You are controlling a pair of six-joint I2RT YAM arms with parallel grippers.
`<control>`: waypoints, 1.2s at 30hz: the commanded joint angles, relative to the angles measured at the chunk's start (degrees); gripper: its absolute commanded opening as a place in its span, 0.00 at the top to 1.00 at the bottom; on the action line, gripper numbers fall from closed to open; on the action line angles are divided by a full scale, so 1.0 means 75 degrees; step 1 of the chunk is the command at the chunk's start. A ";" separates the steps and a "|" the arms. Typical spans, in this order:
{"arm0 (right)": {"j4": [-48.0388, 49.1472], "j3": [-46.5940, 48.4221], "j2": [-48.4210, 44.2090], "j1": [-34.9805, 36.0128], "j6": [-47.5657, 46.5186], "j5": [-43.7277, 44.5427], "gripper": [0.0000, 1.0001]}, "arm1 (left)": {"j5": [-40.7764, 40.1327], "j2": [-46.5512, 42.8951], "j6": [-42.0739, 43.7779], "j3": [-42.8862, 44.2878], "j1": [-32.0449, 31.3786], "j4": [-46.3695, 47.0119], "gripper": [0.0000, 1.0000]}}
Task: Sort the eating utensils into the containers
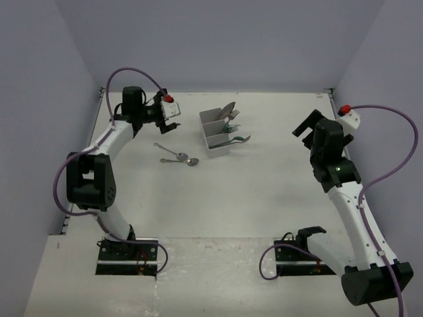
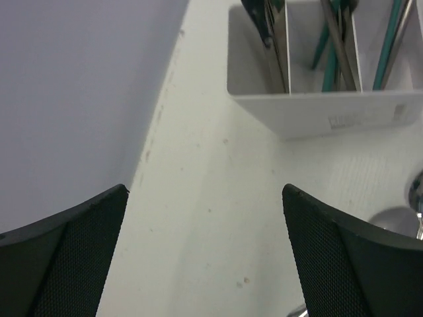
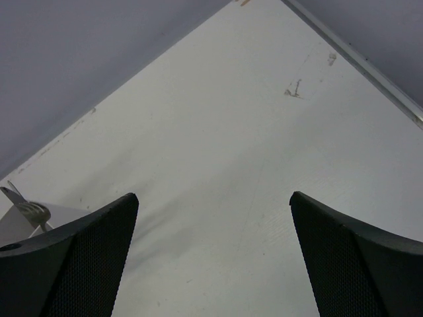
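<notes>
White tabletop (image 1: 264, 198), lavender walls (image 1: 218, 39): I see the three-part box (image 1: 217, 150) holding silver and teal utensils (image 1: 231, 129), with two spoons (image 1: 180, 158) loose just beside it. My left gripper (image 1: 170, 121) hangs near them and the right gripper (image 1: 305, 127) well apart, both with jaws spread and empty.

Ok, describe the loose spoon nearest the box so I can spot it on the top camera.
Find the white three-compartment box near the table's far middle. Just left of its near corner two silver spoons lie flat, bowls together. Your spoon has the bowl furthest right and a handle running straight left; the other spoon angles away toward the far left.
</notes>
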 commanded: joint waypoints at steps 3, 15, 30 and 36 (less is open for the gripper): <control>-0.0617 0.1087 0.0530 -0.0018 -0.0109 0.0074 0.01 | 0.0395 0.1568 0.4211 0.2062 0.0532 -0.5782 0.00; -0.1404 0.1757 0.0976 -0.0030 0.0090 -0.0054 0.01 | -0.1083 0.2743 0.6406 0.2277 0.0661 -0.6957 0.02; -0.1404 0.1874 0.1222 -0.0018 0.0231 -0.0265 0.01 | -0.2069 0.3400 0.6148 0.2218 0.0427 -0.6559 0.42; -0.1416 0.1909 0.1258 -0.0018 0.0207 -0.0125 0.01 | -0.2151 0.3540 0.6898 0.2358 0.0135 -0.7401 0.58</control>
